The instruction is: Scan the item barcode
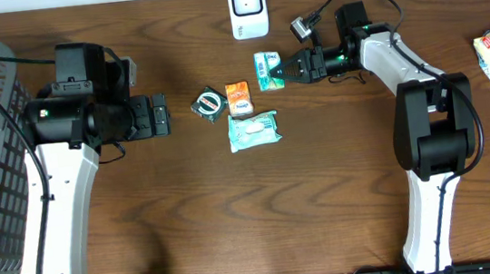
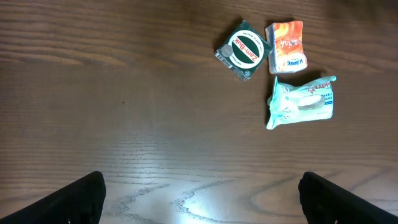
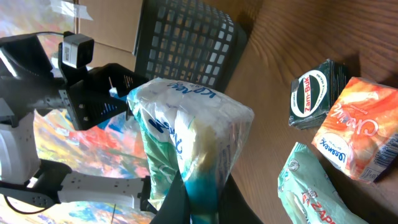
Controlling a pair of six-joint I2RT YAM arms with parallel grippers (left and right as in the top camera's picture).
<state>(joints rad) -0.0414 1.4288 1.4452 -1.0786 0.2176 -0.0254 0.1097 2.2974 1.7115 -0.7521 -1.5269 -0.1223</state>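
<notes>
Overhead, the right claw (image 1: 285, 69) is clamped on a green-and-white tissue pack (image 1: 266, 71) on the near side of the white scanner (image 1: 248, 7) at the counter's (image 1: 235, 211) far edge, and the left claw (image 1: 162, 115) stands wide and empty, left of a dark green box (image 1: 209, 102), an orange pack (image 1: 238, 97) and a wipes pack (image 1: 253, 130). The left wrist view shows its fingers (image 2: 81, 199) spread over bare wood, those three items beyond. The right wrist view has the tissue pack pinched at its lower end, seemingly lifted off the counter, a basket (image 3: 186, 43) behind.
</notes>
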